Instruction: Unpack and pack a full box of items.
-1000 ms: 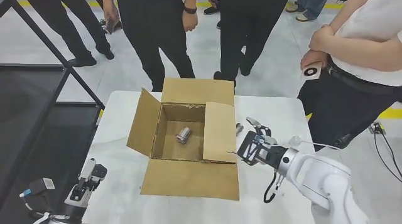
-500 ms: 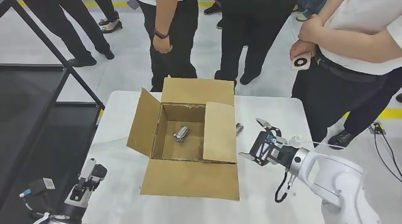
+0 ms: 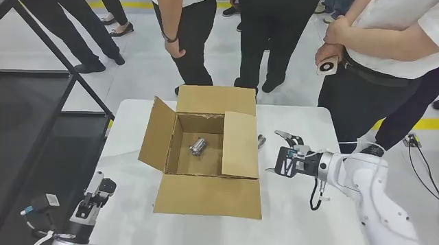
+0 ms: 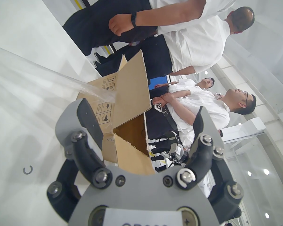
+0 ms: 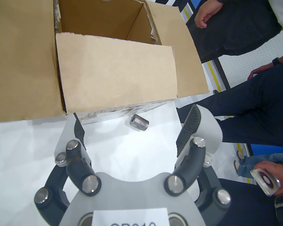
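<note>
An open cardboard box (image 3: pixel 206 197) stands mid-table with its flaps spread; the box (image 5: pixel 113 71) also faces my right wrist camera. A small metal part (image 3: pixel 198 147) lies on the box floor. A short metal cylinder (image 3: pixel 261 140) lies on the table by the box's right wall, and the cylinder (image 5: pixel 139 123) sits just beyond my right fingertips. My right gripper (image 3: pixel 279 153) hovers open to the right of the box, holding nothing; the same gripper (image 5: pixel 136 121) frames the cylinder. My left gripper (image 3: pixel 101 187) is open at the table's near-left corner, and the left gripper (image 4: pixel 141 116) points toward the box (image 4: pixel 129 99).
The white table (image 3: pixel 130 142) has bare surface left and right of the box. Several people stand close along the far edge and the right side. One hand (image 3: pixel 328 56) holds a small device. A black metal rack (image 3: pixel 65 104) stands to the left.
My right gripper has drifted a little right and away from the box's flap, staying open. People behind the table shifted. The left arm stayed still.
</note>
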Available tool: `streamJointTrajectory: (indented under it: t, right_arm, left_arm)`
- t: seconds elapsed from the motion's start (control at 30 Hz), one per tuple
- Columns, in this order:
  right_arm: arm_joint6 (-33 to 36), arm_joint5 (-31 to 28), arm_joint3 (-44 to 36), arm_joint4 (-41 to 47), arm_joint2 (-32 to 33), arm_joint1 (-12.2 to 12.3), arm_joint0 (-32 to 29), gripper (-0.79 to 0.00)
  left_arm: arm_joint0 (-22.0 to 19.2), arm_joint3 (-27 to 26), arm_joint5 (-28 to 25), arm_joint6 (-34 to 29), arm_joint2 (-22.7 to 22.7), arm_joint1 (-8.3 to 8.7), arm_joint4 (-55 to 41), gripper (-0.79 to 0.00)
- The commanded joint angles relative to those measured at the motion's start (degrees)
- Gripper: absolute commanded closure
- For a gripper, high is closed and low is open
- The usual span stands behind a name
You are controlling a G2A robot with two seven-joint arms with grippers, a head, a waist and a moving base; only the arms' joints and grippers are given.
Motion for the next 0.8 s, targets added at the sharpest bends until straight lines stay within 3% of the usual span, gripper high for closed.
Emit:
streamJointTrajectory:
  t: [0.0, 0.2, 0.37, 0.77]
  right_arm:
    - [-5.41, 0.00, 4.90, -2.48, -3.02, 2.16, 3.28, -0.785]
    - [-24.16, 0.00, 20.49, -8.97, -14.34, 7.89, 14.37, -0.785]
    - [-39.76, 0.00, 30.48, -15.62, -24.69, 10.41, 23.53, -0.785]
    - [-41.07, 0.00, 31.75, -16.26, -25.86, 10.55, 24.60, -0.785]
  left_arm:
    - [-0.40, -0.02, 0.27, 0.10, -0.09, -0.01, -0.03, -0.785]
    - [-1.99, 0.01, 1.42, 0.08, -0.39, 0.02, 0.00, -0.785]
    - [-1.99, 0.01, 1.42, 0.08, -0.39, 0.02, 0.00, -0.785]
    - [-1.99, 0.01, 1.42, 0.08, -0.39, 0.02, 0.00, -0.785]
